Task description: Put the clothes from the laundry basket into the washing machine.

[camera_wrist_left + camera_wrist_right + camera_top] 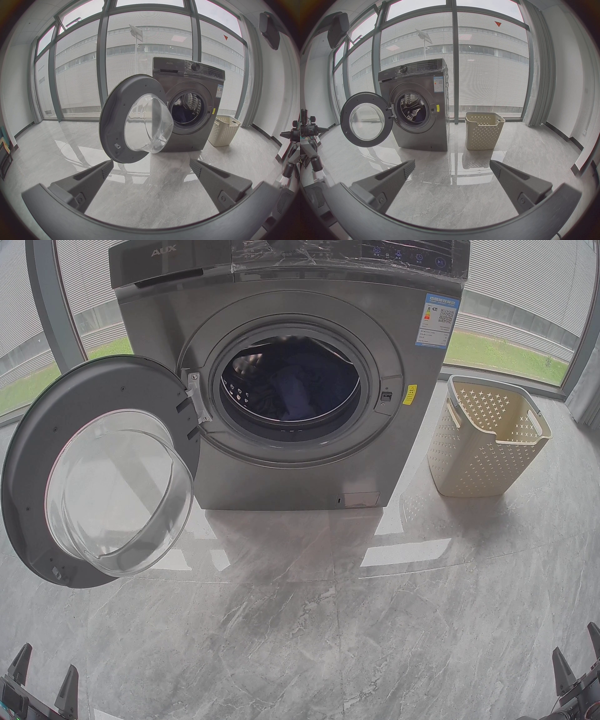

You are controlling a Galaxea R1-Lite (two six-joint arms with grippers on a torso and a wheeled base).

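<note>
The grey washing machine (294,390) stands ahead with its round door (100,471) swung wide to the left. Dark blue clothes (294,390) lie inside the drum (413,110). A cream laundry basket (484,437) stands on the floor to the machine's right, and no clothes show in the part of its inside that I can see. My left gripper (44,671) is low at the near left, open and holding nothing. My right gripper (578,652) is low at the near right, open too, with nothing between its fingers. Both are well back from the machine.
Glossy grey marble floor (325,627) stretches between me and the machine. Tall windows (81,68) run behind the machine. The open door juts out over the floor on the left.
</note>
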